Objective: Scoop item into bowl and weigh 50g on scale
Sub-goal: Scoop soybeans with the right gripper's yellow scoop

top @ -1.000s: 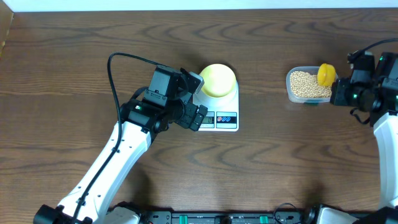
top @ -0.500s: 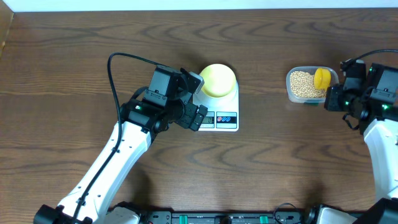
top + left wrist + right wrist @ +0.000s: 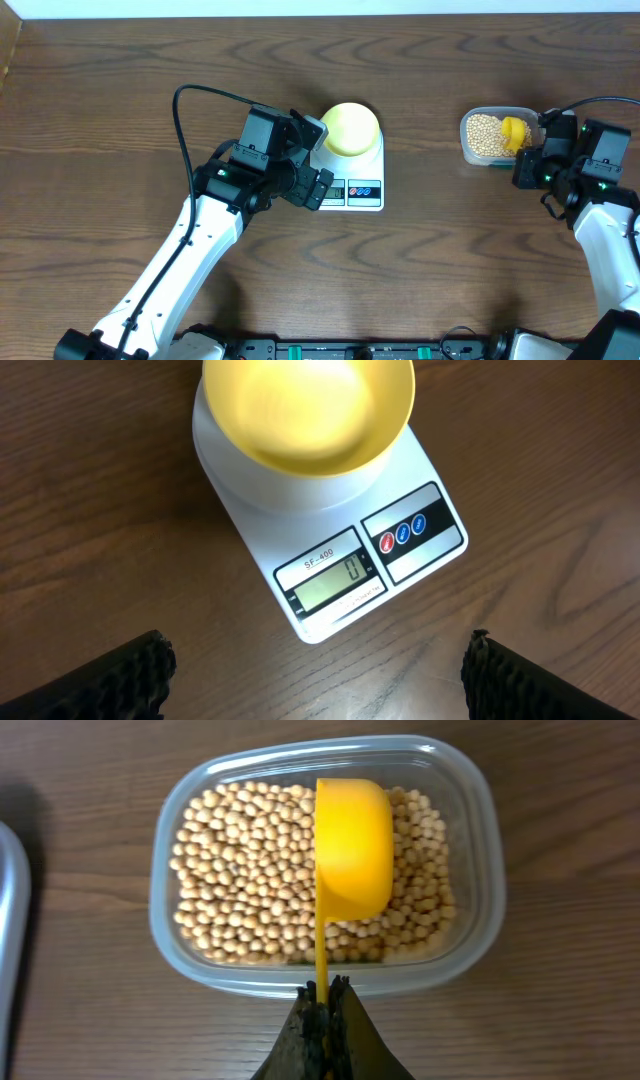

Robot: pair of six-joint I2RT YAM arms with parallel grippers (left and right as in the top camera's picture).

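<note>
A pale yellow bowl (image 3: 350,128) (image 3: 310,410) stands empty on the white scale (image 3: 366,192) (image 3: 425,535), whose display reads 0. My left gripper (image 3: 318,160) (image 3: 320,675) hovers open at the scale's front left corner, holding nothing. To the right, beige beans (image 3: 482,135) (image 3: 250,870) fill a clear tub (image 3: 466,150) (image 3: 480,910). My right gripper (image 3: 531,152) (image 3: 325,995) is shut on the thin handle of a bright yellow scoop (image 3: 514,131) (image 3: 352,845). The scoop's cup rests over the beans at the tub's right side.
A black cable (image 3: 178,120) loops above my left arm. The table's far edge (image 3: 320,14) runs well behind the bowl and the tub. Bare wood lies between the scale and the tub.
My right arm has moved down, lowering the scoop toward the beans. The left arm has not moved.
</note>
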